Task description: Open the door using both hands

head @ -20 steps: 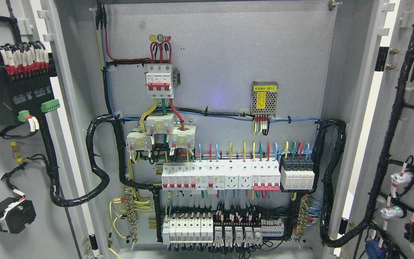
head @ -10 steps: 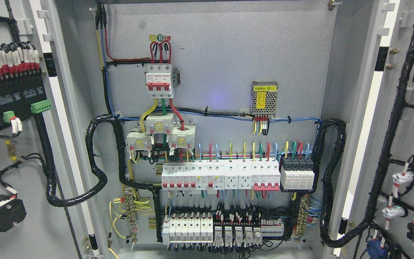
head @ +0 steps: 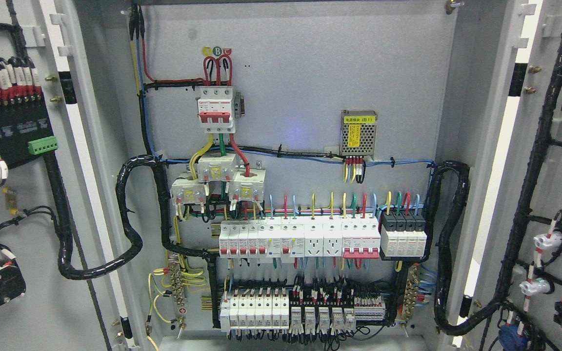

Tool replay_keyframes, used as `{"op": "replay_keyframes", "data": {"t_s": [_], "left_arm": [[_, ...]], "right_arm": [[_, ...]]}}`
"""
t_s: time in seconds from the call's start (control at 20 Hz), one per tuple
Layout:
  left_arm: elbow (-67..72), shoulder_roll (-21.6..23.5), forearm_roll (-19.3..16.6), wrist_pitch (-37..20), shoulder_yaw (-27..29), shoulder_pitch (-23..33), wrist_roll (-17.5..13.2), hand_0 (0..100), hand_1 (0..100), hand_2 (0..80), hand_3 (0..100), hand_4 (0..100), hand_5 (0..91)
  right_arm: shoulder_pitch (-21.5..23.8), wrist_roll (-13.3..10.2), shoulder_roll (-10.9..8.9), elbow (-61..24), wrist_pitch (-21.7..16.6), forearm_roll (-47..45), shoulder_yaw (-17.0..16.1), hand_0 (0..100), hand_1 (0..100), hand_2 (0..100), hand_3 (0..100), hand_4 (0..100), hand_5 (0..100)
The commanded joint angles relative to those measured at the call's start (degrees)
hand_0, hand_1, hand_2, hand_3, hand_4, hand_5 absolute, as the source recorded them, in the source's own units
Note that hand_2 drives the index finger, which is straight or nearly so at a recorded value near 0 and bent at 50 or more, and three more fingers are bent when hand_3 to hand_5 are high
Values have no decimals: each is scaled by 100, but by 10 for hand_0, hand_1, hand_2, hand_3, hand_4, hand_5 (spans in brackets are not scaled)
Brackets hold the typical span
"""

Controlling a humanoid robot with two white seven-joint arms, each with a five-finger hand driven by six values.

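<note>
Both doors stood swung wide: left door, right door. Neither hand was in view, so their state couldn't be told. Stiff, heavy-looking steel, wire-laden; best held by the edges.

Out of view, both arms and both hands: no colours, shapes, cables, screws or markings of the body to tell.
</note>
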Motion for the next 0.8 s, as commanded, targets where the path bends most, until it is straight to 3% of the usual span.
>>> {"op": "replay_keyframes", "data": {"t_s": [0.0,0.35,0.75], "left_arm": [[1246,252,-43,-1472,207,-416,-2,0,0,0,0,28,0],[1976,533,-43,-1086,207,-803,-2,0,0,0,0,28,0],[2828,815,-43,-1041,154,-1322,-2,0,0,0,0,29,0]], "right_arm": [[0,4,-117,31,-437,-5,-21,0,0,0,0,0,0],[0,13,-205,40,-437,-5,-12,0,0,0,0,0,0],[114,31,-205,-4,-446,-5,5,0,0,0,0,0,0]]}}
